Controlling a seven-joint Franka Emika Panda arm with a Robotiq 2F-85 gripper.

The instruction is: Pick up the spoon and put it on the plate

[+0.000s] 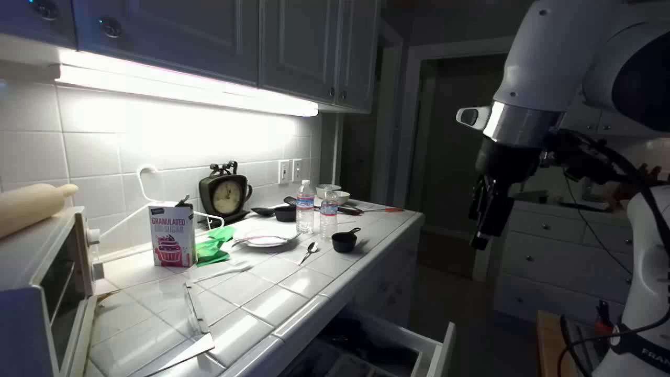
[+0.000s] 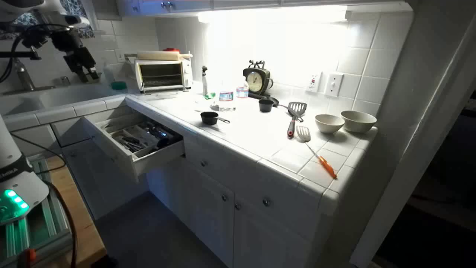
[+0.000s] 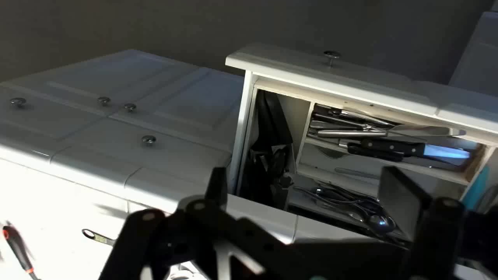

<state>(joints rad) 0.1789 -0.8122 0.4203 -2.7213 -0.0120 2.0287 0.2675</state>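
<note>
A small metal spoon (image 1: 310, 249) lies on the white tiled counter in an exterior view. A white plate (image 1: 269, 243) lies beside it, further back, with a thin pinkish utensil across it. In the exterior view from the far end, glare washes out the spoon and plate. My gripper (image 1: 477, 228) hangs in the air off the counter's front, well away from the spoon. It also shows in an exterior view (image 2: 90, 77). In the wrist view, the gripper's fingers (image 3: 309, 190) are wide apart with nothing between them, over the drawer side.
Two water bottles (image 1: 305, 207) and a black measuring cup (image 1: 344, 242) stand close to the spoon. A sugar box (image 1: 172, 238) and white utensil (image 1: 224, 272) are nearby. An open cutlery drawer (image 2: 154, 163) juts out below the counter. Bowls (image 2: 330, 123) and a spatula (image 2: 327, 166) occupy the far end.
</note>
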